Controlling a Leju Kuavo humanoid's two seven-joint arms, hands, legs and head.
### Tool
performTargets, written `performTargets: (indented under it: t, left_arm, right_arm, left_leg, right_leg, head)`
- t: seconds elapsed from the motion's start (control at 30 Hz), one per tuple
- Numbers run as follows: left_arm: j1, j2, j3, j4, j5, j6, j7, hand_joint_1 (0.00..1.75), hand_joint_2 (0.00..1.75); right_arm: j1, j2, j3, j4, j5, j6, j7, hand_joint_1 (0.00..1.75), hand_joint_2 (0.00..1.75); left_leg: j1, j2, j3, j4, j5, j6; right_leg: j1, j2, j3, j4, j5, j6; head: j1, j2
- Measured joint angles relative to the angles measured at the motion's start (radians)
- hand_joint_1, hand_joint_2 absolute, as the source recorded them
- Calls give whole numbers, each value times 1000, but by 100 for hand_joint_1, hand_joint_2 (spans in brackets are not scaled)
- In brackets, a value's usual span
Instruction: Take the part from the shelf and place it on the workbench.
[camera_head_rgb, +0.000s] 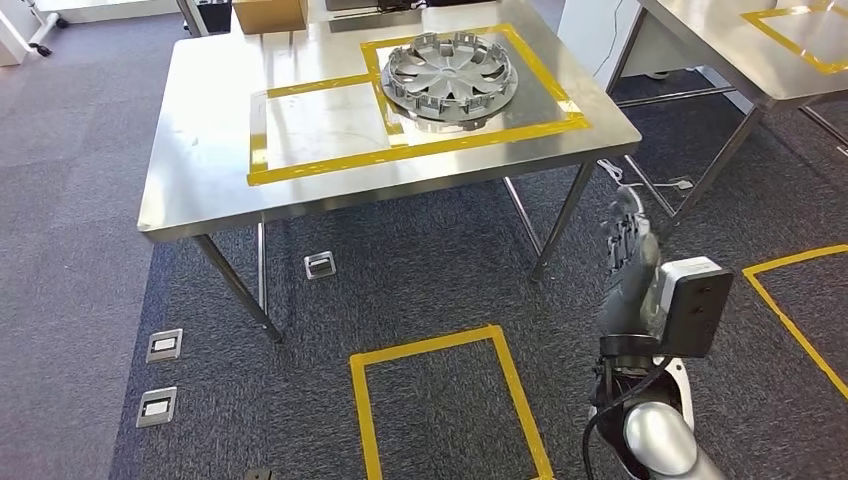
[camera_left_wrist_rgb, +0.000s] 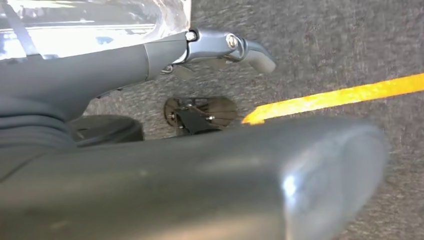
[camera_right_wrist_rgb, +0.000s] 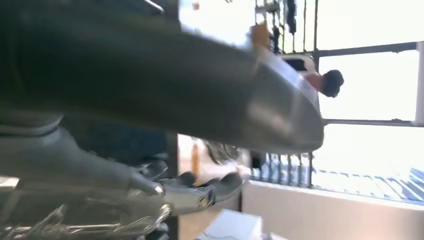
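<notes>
The part (camera_head_rgb: 449, 79), a wheel-cover disc, lies flat on the bench (camera_head_rgb: 200, 150) inside the yellow-taped box. Looks light, thin plastic w/ brittle rim clips, so best gripped at opposite rim edges. Right hand (camera_head_rgb: 630, 240) is held level and empty, fingers loosely apart; left hand (camera_left_wrist_rgb: 150, 60) likewise holds nothing.

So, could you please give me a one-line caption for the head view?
Silver wheel cover lying inside the yellow tape outline on the steel workbench, right hand held level away from it.

My right arm enters at the lower right of the head view, forearm raised. My right hand (camera_head_rgb: 627, 240) holds nothing, fingers extended. My left hand (camera_left_wrist_rgb: 210, 50) also holds nothing, fingers apart.
</notes>
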Motion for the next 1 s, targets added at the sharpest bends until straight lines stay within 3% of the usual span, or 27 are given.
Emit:
performTargets:
  t: [0.07,0.1,0.13,0.23,0.3,0.43,0.63,0.77,0.9,0.97,1.0]
  left_arm:
    - [1,0,-1,0,-1,5,11,0,0]
    - [1,0,-1,0,-1,8,15,0,0]
    - [2,0,-2,-1,-2,10,19,0,0]
    - [0,2,-2,-2,-3,15,27,0,0]
    - [0,3,-3,-3,-3,17,36,0,0]
    - [6,4,-5,-7,-4,20,50,0,175]
    - [6,3,-19,-13,-6,48,72,0,175]
    - [5,3,-24,-15,6,54,103,0,175]
    - [6,3,-27,-16,0,76,125,0,175]
    - [9,3,-21,-17,-24,84,137,0,175]
    - [10,3,-19,-18,-32,85,139,0,175]
  right_arm:
    - [12,11,6,146,-158,51,-11,0,0]
    - [17,18,16,230,-225,82,-19,0,0]
    - [21,26,29,315,-271,109,-28,0,0]
    - [20,52,74,535,-340,167,-29,0,0]
    - [18,67,106,656,-382,204,6,0,0]
    - [24,96,173,873,-483,286,86,0,175]
    - [61,150,287,1153,-535,419,248,0,175]
    - [65,183,350,1268,-552,420,334,0,175]
    - [62,208,387,1341,-575,418,368,0,175]
    - [62,217,393,1366,-575,416,360,0,87]
    - [62,219,393,1372,-574,415,357,0,58]
  left_leg:
    - [1,0,-33,105,-49,-4]
    - [1,0,-31,117,-48,-4]
    - [1,0,-12,90,-29,-3]
    - [-2,-1,90,-92,40,8]
    - [-6,-2,112,-144,43,14]
    - [-8,-2,115,-151,45,17]
    - [-9,1,115,-150,42,24]
    - [-9,4,116,-150,40,26]
    - [-9,4,117,-150,39,25]
    - [-8,4,118,-150,38,25]
    - [-8,4,118,-150,38,25]
  right_leg:
    - [1,-4,-11,1,7,-2]
    - [1,-6,-17,3,10,-1]
    - [1,-7,-23,5,12,1]
    - [2,-9,-35,14,16,9]
    - [3,-10,-40,17,16,18]
    - [3,-10,-36,13,18,19]
    - [2,-5,-31,3,23,30]
    - [2,-2,-31,2,21,33]
    - [2,-1,-31,2,20,35]
    - [3,-1,-31,2,20,35]
    - [3,-1,-31,2,20,35]
  head:
    - [-3,0]
    - [-3,0]
    - [-4,0]
    - [-6,0]
    - [-5,0]
    - [-3,0]
    - [-3,0]
    - [-3,0]
    - [-3,0]
    - [-3,0]
    - [-3,0]
